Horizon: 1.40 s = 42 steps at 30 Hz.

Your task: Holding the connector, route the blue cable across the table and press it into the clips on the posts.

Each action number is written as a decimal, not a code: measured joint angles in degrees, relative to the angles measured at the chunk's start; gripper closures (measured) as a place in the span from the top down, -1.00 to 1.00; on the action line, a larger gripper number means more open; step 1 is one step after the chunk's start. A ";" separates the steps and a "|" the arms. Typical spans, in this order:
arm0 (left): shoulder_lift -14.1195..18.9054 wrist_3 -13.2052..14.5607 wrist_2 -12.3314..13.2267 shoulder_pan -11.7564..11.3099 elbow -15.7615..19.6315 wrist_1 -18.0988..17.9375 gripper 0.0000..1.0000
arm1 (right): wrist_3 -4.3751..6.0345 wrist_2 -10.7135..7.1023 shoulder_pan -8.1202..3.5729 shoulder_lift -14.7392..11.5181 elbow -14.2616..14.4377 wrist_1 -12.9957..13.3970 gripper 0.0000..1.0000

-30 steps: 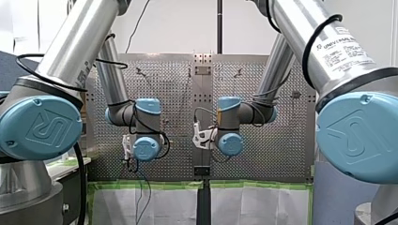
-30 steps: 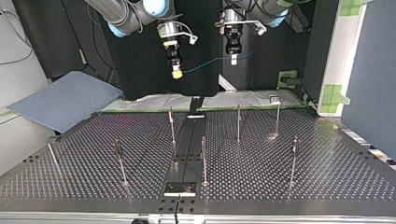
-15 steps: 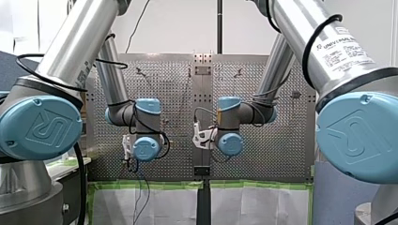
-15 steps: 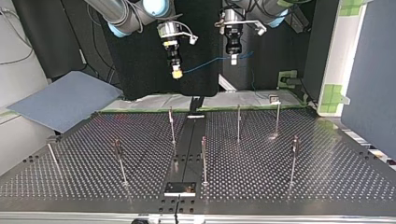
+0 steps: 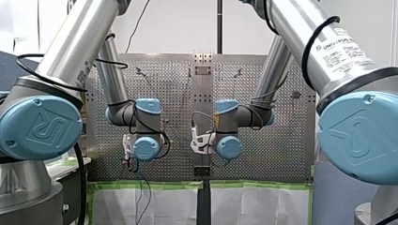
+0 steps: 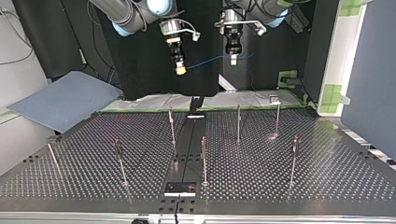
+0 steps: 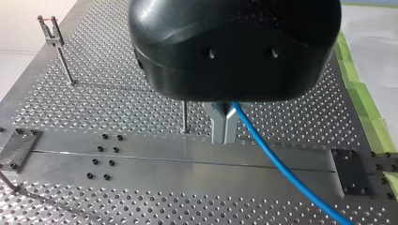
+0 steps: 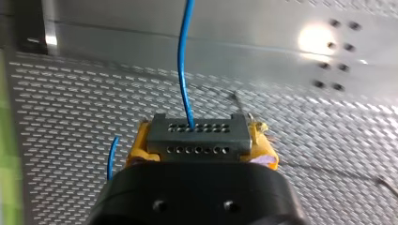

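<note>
Right gripper: grey perforated connector held between yellow pads | left gripper: blue cable pinched between closed metal fingers.

Light bright and even; glare on bare metal only.
Right wrist view: round white hot spot on the smooth silver centre strip of the perforated metal table. Top view: black cloth backdrop dark, small glint at the foot of a thin metal post. Front view: white wall bright.
</note>
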<state>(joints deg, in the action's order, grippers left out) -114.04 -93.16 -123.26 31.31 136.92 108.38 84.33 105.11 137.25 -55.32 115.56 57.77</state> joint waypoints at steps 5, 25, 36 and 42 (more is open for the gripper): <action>0.01 0.00 0.00 0.00 -0.01 0.00 -0.99 | -0.02 0.02 0.46 2.00 -0.02 -0.80 -1.00; -3.24 1.07 -2.68 0.75 3.22 -3.25 -0.99 | -0.02 0.02 0.52 2.35 -0.02 -0.90 -1.00; -6.02 1.14 -3.16 0.79 6.46 -5.69 -0.99 | -0.02 0.02 0.52 2.36 -0.02 -0.90 -1.00; -6.04 1.14 -3.16 0.79 6.48 -5.71 -0.99 | -0.02 0.02 0.52 2.36 -0.02 -0.90 -1.00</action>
<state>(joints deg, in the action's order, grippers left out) -120.07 -92.02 -126.42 32.10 143.40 102.67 84.30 105.13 137.77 -52.96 115.54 56.87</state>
